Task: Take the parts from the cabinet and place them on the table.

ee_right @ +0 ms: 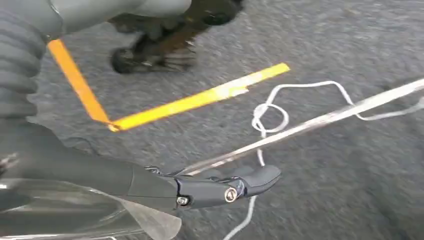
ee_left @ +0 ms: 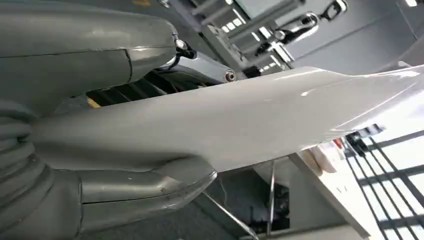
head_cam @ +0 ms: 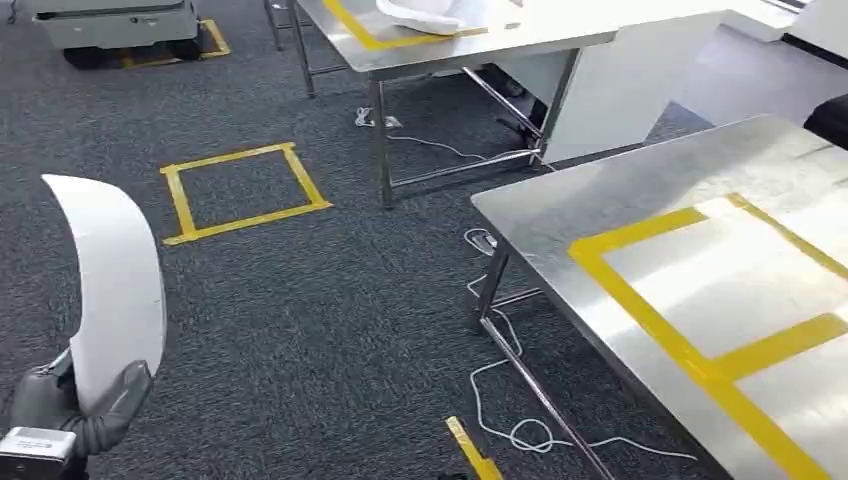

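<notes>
A long, curved white part (head_cam: 110, 290) stands upright at the lower left of the head view, and my left hand (head_cam: 75, 405) grips it at its lower end. The left wrist view shows the same white part (ee_left: 240, 120) clamped between the grey thumb and the fingers of my left hand (ee_left: 100, 195). The steel table (head_cam: 600, 190) with yellow tape frames stands off to the right, apart from the part. My right hand (ee_right: 150, 185) hangs over the carpet with its dark fingers stretched out and nothing in them.
A second steel table (head_cam: 480, 45) at the back carries another white part (head_cam: 425, 15). A yellow tape square (head_cam: 243, 192) marks the carpet ahead. White cables (head_cam: 520, 430) trail on the floor by the near table's legs. A grey cart (head_cam: 120, 25) stands at the far left.
</notes>
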`<state>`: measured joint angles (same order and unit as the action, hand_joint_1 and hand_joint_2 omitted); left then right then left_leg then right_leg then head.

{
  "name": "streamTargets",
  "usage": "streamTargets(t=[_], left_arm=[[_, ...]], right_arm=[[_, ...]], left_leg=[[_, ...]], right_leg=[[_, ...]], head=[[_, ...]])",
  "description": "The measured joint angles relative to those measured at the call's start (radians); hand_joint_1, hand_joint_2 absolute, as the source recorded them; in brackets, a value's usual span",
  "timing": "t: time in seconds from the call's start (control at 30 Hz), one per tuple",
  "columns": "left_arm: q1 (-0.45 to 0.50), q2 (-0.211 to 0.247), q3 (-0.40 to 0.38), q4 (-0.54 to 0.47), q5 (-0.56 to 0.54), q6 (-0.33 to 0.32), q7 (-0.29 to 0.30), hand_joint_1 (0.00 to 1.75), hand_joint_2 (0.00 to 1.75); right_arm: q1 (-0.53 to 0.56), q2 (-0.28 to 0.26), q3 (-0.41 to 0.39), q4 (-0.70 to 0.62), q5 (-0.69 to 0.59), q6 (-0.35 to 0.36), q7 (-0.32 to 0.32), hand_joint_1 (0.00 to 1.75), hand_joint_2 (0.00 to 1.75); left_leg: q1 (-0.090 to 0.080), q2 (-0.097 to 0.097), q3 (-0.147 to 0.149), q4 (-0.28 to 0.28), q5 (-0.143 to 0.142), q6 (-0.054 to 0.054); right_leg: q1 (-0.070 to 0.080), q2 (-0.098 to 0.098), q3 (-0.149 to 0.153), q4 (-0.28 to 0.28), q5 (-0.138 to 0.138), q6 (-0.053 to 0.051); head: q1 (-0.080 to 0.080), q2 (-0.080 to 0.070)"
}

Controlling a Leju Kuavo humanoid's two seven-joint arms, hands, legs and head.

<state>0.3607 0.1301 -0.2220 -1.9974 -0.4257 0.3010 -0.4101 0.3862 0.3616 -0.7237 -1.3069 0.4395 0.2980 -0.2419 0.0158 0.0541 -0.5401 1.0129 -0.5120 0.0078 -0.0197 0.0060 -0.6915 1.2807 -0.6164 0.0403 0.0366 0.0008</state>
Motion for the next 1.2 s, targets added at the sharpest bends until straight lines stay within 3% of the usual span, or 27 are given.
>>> streamTargets(t=[0.03, 0.07, 0.1, 0.13, 0.23, 0.27, 0.33, 0.4, 0.43, 0.47, 0.53, 0.57, 0.6, 0.63, 0.73, 0.77, 0.8, 0.83, 0.9, 0.93, 0.97, 1.03, 1.07, 1.1, 1.13, 1.17, 1.2], left_arm=[[-0.003, -0.002, 0.000, 0.000, -0.002, -0.003, -0.001, 1.75, 1.75], [-0.006, -0.004, 0.001, 0.000, -0.002, -0.006, -0.002, 1.75, 1.75], [-0.008, -0.006, 0.003, 0.000, -0.002, -0.007, -0.003, 1.75, 1.75], [-0.008, -0.008, 0.005, 0.000, -0.002, -0.008, -0.003, 1.75, 1.75], [-0.016, -0.010, 0.006, 0.001, -0.003, -0.010, -0.006, 1.75, 1.75], [-0.017, -0.011, 0.006, 0.001, -0.004, -0.010, -0.006, 1.75, 1.75], [-0.018, -0.011, 0.008, 0.001, -0.004, -0.010, -0.009, 1.75, 1.75], [-0.016, -0.011, 0.012, 0.003, -0.004, -0.011, -0.009, 1.75, 1.75], [-0.016, -0.011, 0.013, 0.004, -0.004, -0.011, -0.009, 1.75, 1.75], [-0.016, -0.011, 0.013, 0.006, -0.004, -0.010, -0.009, 1.75, 1.75], [-0.016, -0.011, 0.013, 0.006, -0.004, -0.011, -0.009, 1.75, 1.75], [-0.016, -0.011, 0.014, 0.006, -0.004, -0.011, -0.009, 1.75, 1.75], [-0.017, -0.011, 0.014, 0.006, -0.005, -0.011, -0.009, 1.75, 1.75], [-0.016, -0.011, 0.015, 0.006, -0.005, -0.013, -0.009, 1.75, 1.75], [-0.021, -0.011, 0.015, 0.006, -0.005, -0.015, -0.010, 1.75, 1.75], [-0.022, -0.011, 0.015, 0.006, -0.005, -0.016, -0.011, 1.75, 1.75], [-0.025, -0.012, 0.015, 0.006, -0.005, -0.017, -0.011, 1.75, 1.75], [-0.023, -0.013, 0.015, 0.006, -0.006, -0.017, -0.013, 1.75, 1.75], [-0.022, -0.016, 0.016, 0.007, -0.006, -0.018, -0.013, 1.75, 1.75], [-0.023, -0.016, 0.016, 0.007, -0.006, -0.018, -0.013, 1.75, 1.75], [-0.022, -0.017, 0.016, 0.008, -0.006, -0.018, -0.013, 1.75, 1.75], [-0.023, -0.017, 0.015, 0.010, -0.002, -0.017, -0.015, 1.75, 1.75], [-0.022, -0.017, 0.015, 0.011, 0.000, -0.016, -0.015, 1.75, 1.75], [-0.022, -0.017, 0.015, 0.012, 0.005, -0.014, -0.016, 1.75, 1.75], [-0.022, -0.017, 0.015, 0.012, 0.007, -0.011, -0.018, 1.75, 1.75], [-0.022, -0.016, 0.015, 0.013, 0.008, -0.009, -0.018, 1.75, 1.75], [-0.023, -0.016, 0.015, 0.014, 0.009, -0.007, -0.019, 1.75, 1.75]], right_arm=[[-0.009, 0.000, -0.012, 0.000, 0.006, 0.005, -0.013, 0.00, 1.75], [-0.018, 0.000, -0.020, 0.000, 0.010, 0.009, -0.019, 0.00, 1.75], [-0.027, -0.001, -0.025, 0.000, 0.011, 0.011, -0.022, 0.00, 1.75], [-0.036, -0.001, -0.029, 0.000, 0.012, 0.012, -0.024, 0.00, 1.75], [-0.039, -0.001, -0.042, 0.000, 0.011, 0.014, -0.031, 0.00, 1.75], [-0.040, -0.001, -0.046, 0.000, 0.010, 0.014, -0.032, 0.00, 1.75], [-0.049, -0.001, -0.050, 0.000, 0.009, 0.014, -0.033, 0.00, 1.75], [-0.052, -0.001, -0.052, 0.000, 0.009, 0.016, -0.033, 0.00, 1.75], [-0.054, -0.001, -0.051, 0.000, 0.009, 0.017, -0.034, 0.00, 1.75], [-0.055, -0.001, -0.052, 0.001, 0.009, 0.017, -0.033, 0.00, 1.75], [-0.056, -0.001, -0.054, 0.002, 0.009, 0.017, -0.034, 0.00, 1.75], [-0.057, -0.001, -0.054, 0.002, 0.010, 0.017, -0.034, 0.00, 1.75], [-0.059, -0.001, -0.054, 0.005, 0.011, 0.017, -0.035, 0.00, 1.75], [-0.064, -0.001, -0.055, 0.008, 0.013, 0.017, -0.035, 0.00, 1.75], [-0.068, -0.001, -0.067, 0.023, 0.019, 0.023, -0.037, 0.00, 1.75], [-0.072, -0.001, -0.077, 0.031, 0.020, 0.028, -0.037, 0.00, 1.75], [-0.075, -0.001, -0.088, 0.040, 0.021, 0.033, -0.038, 0.00, 1.75], [-0.084, -0.001, -0.098, 0.050, 0.021, 0.039, -0.038, 0.00, 1.75], [-0.097, -0.001, -0.117, 0.075, 0.021, 0.055, -0.033, 0.00, 1.75], [-0.101, -0.001, -0.125, 0.085, 0.019, 0.061, -0.030, 0.00, 1.75], [-0.104, -0.001, -0.138, 0.097, 0.017, 0.076, -0.012, 0.00, 1.75], [-0.111, -0.001, -0.162, 0.122, -0.001, 0.114, 0.041, 0.00, 1.75], [-0.112, -0.001, -0.174, 0.134, -0.010, 0.133, 0.061, 0.00, 1.75], [-0.115, -0.001, -0.185, 0.146, -0.016, 0.152, 0.081, 0.00, 1.75], [-0.122, -0.001, -0.191, 0.162, -0.017, 0.168, 0.097, 0.00, 1.75], [-0.124, -0.001, -0.199, 0.172, -0.016, 0.180, 0.109, 0.00, 1.75], [-0.123, -0.001, -0.209, 0.181, -0.017, 0.191, 0.115, 0.00, 1.75]], left_leg=[[-0.001, 0.009, 0.003, 0.000, 0.000, 0.000], [-0.001, 0.018, 0.005, 0.000, -0.001, -0.002], [-0.002, 0.027, 0.007, 0.001, -0.003, -0.005], [-0.009, 0.032, 0.007, 0.006, -0.006, -0.012], [-0.006, 0.051, 0.012, -0.003, 0.000, -0.026], [-0.005, 0.054, 0.013, -0.002, -0.006, -0.034], [0.001, -0.024, -0.013, 0.070, -0.062, -0.041], [0.000, -0.046, -0.088, 0.233, -0.135, -0.044], [0.000, -0.048, -0.118, 0.293, -0.150, -0.044], [0.000, -0.048, -0.129, 0.307, -0.139, -0.042], [0.000, -0.054, -0.093, 0.208, -0.053, -0.034], [-0.001, -0.069, -0.056, 0.117, -0.001, -0.028], [-0.001, -0.108, -0.029, 0.044, 0.035, -0.021], [0.001, -0.130, -0.019, 0.020, 0.027, -0.013], [-0.006, -0.107, -0.013, -0.001, 0.017, -0.009], [0.002, -0.094, -0.007, -0.017, 0.024, 0.000], [0.003, -0.080, -0.001, -0.028, 0.029, 0.003], [0.003, -0.071, 0.000, -0.031, 0.029, 0.010], [0.001, -0.045, -0.001, -0.030, 0.028, 0.012], [0.001, -0.031, -0.002, -0.030, 0.027, 0.012], [0.001, -0.020, -0.002, -0.029, 0.027, 0.011], [0.003, 0.000, 0.000, -0.029, 0.024, 0.007], [0.004, 0.010, 0.003, -0.027, 0.021, 0.002], [0.004, 0.019, 0.008, -0.025, 0.017, -0.005], [-0.004, 0.024, 0.009, -0.023, 0.013, -0.013], [-0.005, 0.031, 0.011, -0.020, 0.011, -0.019], [-0.006, 0.037, 0.012, -0.020, 0.013, -0.023]], right_leg=[[0.002, -0.005, 0.045, -0.078, 0.038, -0.004], [0.004, -0.023, 0.103, -0.175, 0.076, -0.009], [0.011, -0.068, 0.143, -0.251, 0.082, -0.014], [0.017, -0.069, 0.145, -0.261, 0.083, -0.020], [0.021, -0.045, 0.134, -0.261, 0.088, -0.033], [0.016, -0.036, 0.151, -0.270, 0.095, -0.042], [0.012, -0.021, 0.152, -0.274, 0.103, -0.053], [0.014, 0.000, 0.150, -0.274, 0.104, -0.057], [0.016, 0.012, 0.150, -0.274, 0.105, -0.057], [0.017, 0.026, 0.151, -0.274, 0.105, -0.057], [0.019, 0.052, 0.155, -0.274, 0.104, -0.057], [0.019, 0.065, 0.157, -0.274, 0.104, -0.057], [0.018, 0.075, 0.156, -0.274, 0.104, -0.056], [0.024, 0.086, 0.151, -0.268, 0.102, -0.051], [0.013, 0.114, 0.134, -0.276, 0.113, -0.032], [0.017, 0.117, 0.125, -0.276, 0.112, -0.025], [0.017, 0.071, 0.124, -0.266, 0.102, -0.023], [0.019, 0.034, 0.104, -0.229, 0.073, -0.020], [0.013, 0.007, 0.025, -0.073, -0.004, -0.011], [0.010, 0.005, -0.009, -0.005, -0.028, -0.005], [0.007, 0.004, -0.020, 0.019, -0.025, -0.001], [0.001, -0.004, 0.026, -0.067, 0.038, 0.006], [-0.002, -0.020, 0.079, -0.162, 0.082, 0.008], [-0.002, -0.057, 0.135, -0.258, 0.112, 0.009], [0.007, -0.085, 0.142, -0.277, 0.094, 0.003], [0.004, -0.067, 0.149, -0.278, 0.102, -0.008], [0.005, -0.059, 0.144, -0.275, 0.102, -0.013]], head=[[0.001, 0.000], [0.001, 0.000], [0.002, 0.000], [0.000, 0.000], [-0.001, 0.000], [0.000, 0.000], [-0.007, 0.000], [-0.007, 0.000], [-0.007, 0.000], [-0.007, 0.000], [-0.007, 0.000], [-0.007, 0.000], [-0.007, 0.000], [-0.006, 0.000], [-0.008, 0.000], [-0.005, 0.000], [-0.005, 0.000], [0.001, 0.000], [0.001, 0.000], [0.001, 0.000], [0.002, 0.000], [0.002, 0.000], [0.002, 0.000], [0.003, 0.000], [0.003, 0.000], [-0.002, 0.000], [-0.003, 0.000]])
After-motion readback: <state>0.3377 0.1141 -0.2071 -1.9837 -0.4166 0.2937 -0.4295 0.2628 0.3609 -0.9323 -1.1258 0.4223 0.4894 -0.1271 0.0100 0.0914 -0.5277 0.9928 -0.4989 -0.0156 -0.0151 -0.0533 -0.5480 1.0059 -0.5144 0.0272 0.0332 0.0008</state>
